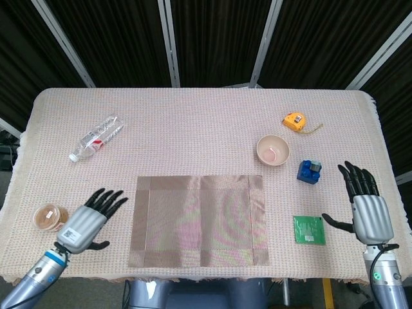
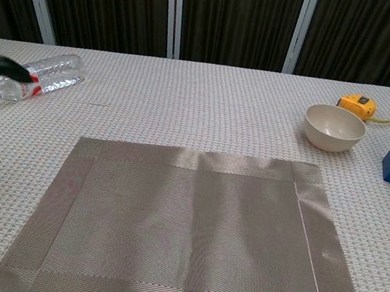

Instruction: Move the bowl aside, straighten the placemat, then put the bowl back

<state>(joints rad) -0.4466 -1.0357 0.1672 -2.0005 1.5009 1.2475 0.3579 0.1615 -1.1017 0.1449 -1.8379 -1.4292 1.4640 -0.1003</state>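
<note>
The brown woven placemat (image 1: 198,221) (image 2: 181,239) lies flat and square to the table's front edge. The cream bowl (image 1: 273,150) (image 2: 334,127) stands on the tablecloth beyond the mat's far right corner, off the mat. My left hand (image 1: 88,220) hovers left of the mat with its fingers spread, holding nothing; only its dark fingertips (image 2: 1,67) show at the left edge of the chest view. My right hand (image 1: 367,207) stays at the right table edge, fingers spread and empty, well away from the bowl.
A plastic bottle (image 1: 95,138) lies at the far left. A small brown jar (image 1: 49,217) sits just left of my left hand. A yellow tape measure (image 1: 295,120), a blue block (image 1: 309,170) and a green plastic packet (image 1: 309,230) sit on the right side.
</note>
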